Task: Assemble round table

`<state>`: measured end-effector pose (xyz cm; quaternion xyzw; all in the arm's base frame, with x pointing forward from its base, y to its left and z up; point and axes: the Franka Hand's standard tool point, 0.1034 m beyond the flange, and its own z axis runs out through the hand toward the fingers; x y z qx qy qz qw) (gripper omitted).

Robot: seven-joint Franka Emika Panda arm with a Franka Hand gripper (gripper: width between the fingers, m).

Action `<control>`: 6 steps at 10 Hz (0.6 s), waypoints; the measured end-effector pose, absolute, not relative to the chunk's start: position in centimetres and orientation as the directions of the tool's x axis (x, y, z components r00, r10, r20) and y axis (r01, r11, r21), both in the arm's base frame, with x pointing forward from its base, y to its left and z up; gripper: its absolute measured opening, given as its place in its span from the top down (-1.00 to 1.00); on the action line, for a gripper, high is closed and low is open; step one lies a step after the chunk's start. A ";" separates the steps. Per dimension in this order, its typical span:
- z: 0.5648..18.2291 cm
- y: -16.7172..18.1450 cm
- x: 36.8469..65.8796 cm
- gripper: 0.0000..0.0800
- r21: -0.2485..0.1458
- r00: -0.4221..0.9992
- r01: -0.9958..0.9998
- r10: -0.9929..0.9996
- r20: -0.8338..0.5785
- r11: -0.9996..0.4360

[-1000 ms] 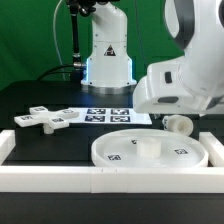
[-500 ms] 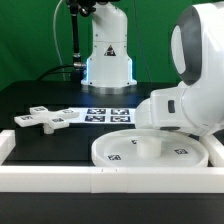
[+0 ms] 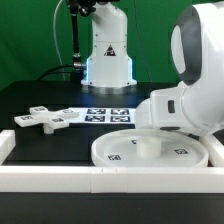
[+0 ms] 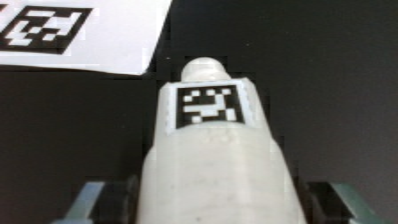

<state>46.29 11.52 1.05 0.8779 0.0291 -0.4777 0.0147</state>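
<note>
In the wrist view the short white leg [image 4: 214,130] lies on the black table, its square tag facing up. My gripper [image 4: 217,205] is low over it, one finger on each side, both closed on the leg. In the exterior view my arm's white hand [image 3: 175,108] hides the leg and the fingers. The large round disc [image 3: 150,148] lies flat at the front with a raised hub in its middle. The flat cross-shaped foot piece [image 3: 42,119] lies on the exterior view's left.
The marker board [image 3: 108,114] lies behind the disc and shows in a corner of the wrist view [image 4: 71,30]. A white straight-walled rim [image 3: 60,178] runs along the front and sides. The robot's base [image 3: 107,55] stands at the back.
One second ago the leg lay in sight beside the disc and my hand was above it. My hand then came down over it. My fingers have closed on the leg in the last half second.
</note>
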 end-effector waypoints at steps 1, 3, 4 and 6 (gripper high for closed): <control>1.8 11.3 46.6 -0.02 -0.018 0.546 0.073 0.055 -0.836 -0.997; 4.9 10.2 47.5 -0.02 -0.052 0.548 0.089 0.093 -0.831 -0.995; 6.3 9.7 48.0 -0.02 -0.078 0.554 0.101 0.121 -0.824 -0.992; 6.6 9.4 48.6 -0.02 -0.105 0.575 0.117 0.153 -0.804 -0.988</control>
